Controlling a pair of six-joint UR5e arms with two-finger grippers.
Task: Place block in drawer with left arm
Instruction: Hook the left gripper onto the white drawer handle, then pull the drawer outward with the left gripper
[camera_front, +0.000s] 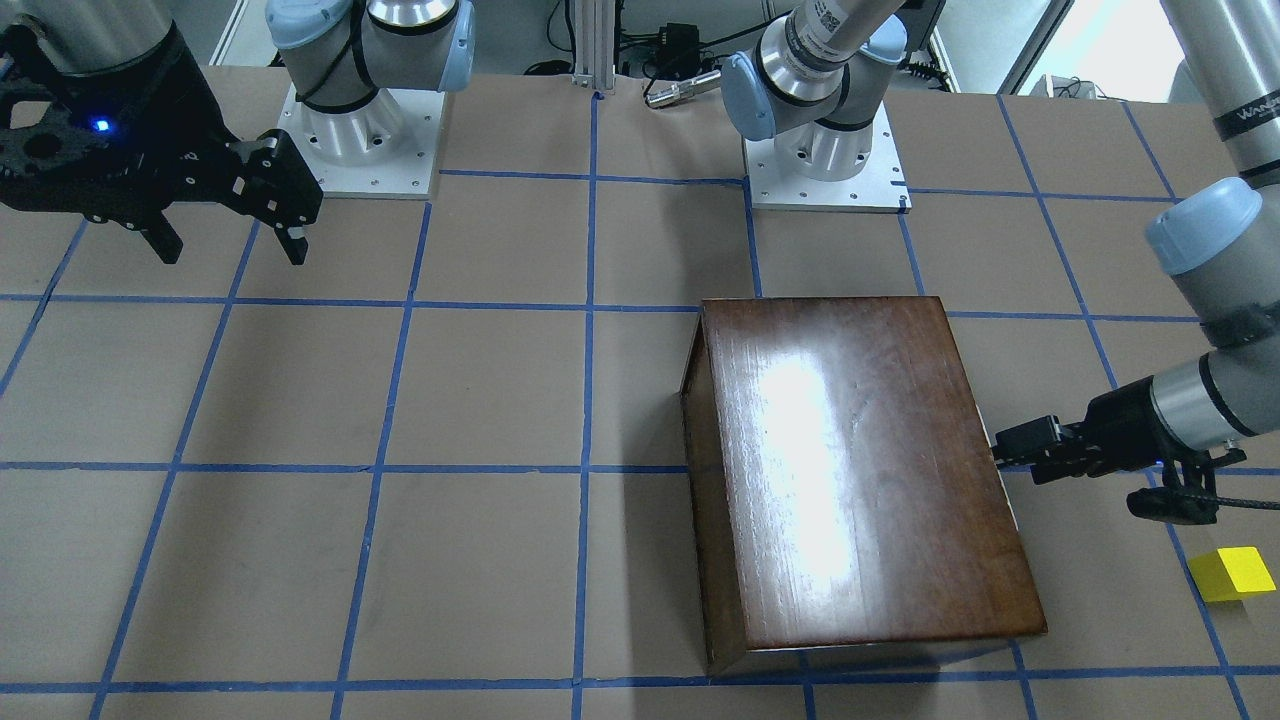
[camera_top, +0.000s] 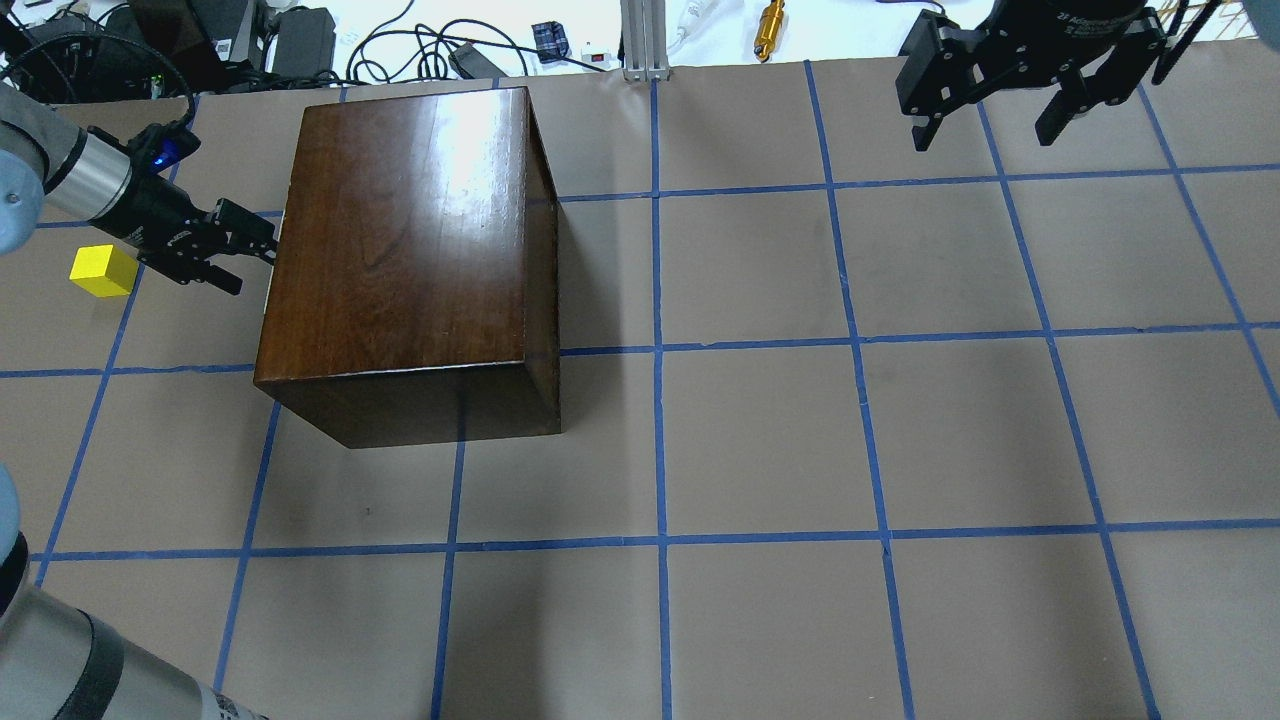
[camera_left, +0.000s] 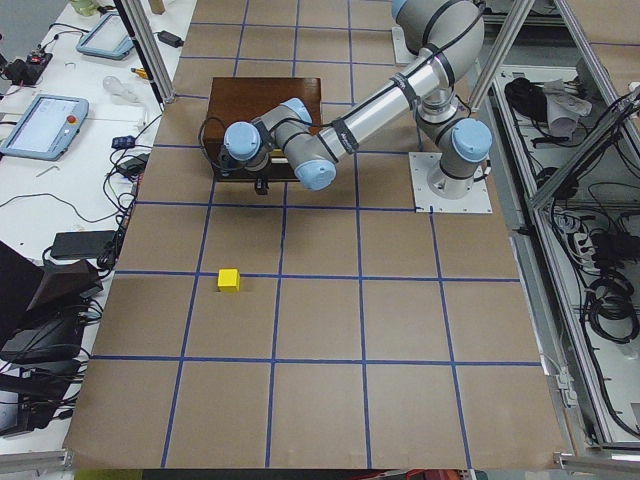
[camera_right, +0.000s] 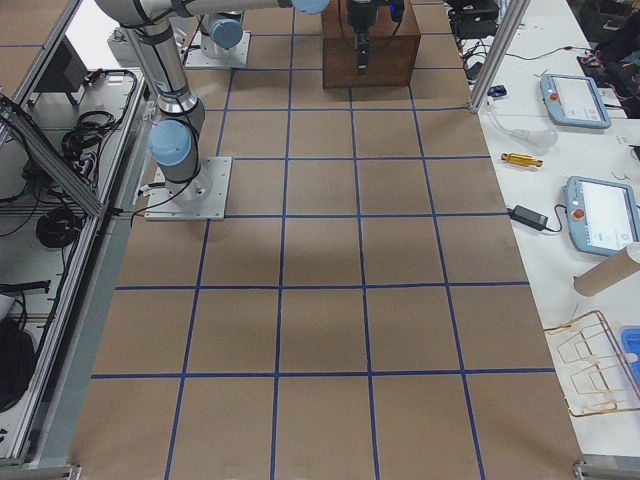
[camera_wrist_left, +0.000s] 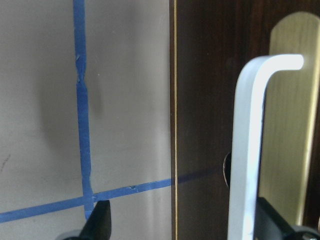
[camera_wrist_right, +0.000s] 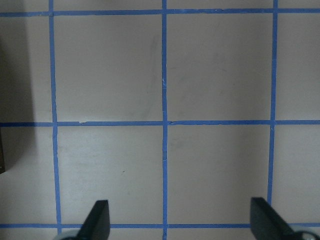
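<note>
Left hand (camera_top: 243, 261) points steeply down at the box's (camera_top: 400, 240) front face, fingers spread. In the left wrist view the drawer's (camera_wrist_left: 220, 100) dark front fills the right side, with the metal handle (camera_wrist_left: 250, 150) between the two fingertips (camera_wrist_left: 97, 220); whether either tip touches the handle cannot be told. The drawer looks shut, its front flush with the box in the overhead view. Block (camera_top: 103, 271) lies on the tabletop (camera_top: 760, 430) just behind the left hand, on the side away from the box, touching a blue tape line and clear of both hands. In the front-facing view the block (camera_front: 1232, 574) sits near the view's right edge, below the left arm's (camera_front: 1195, 400) wrist. Right hand (camera_top: 992, 118) hangs above the tabletop well apart from the box, near the far edge, fingers spread and holding nothing; its wrist camera shows only taped grid between the two fingertips (camera_wrist_right: 97, 220).
</note>
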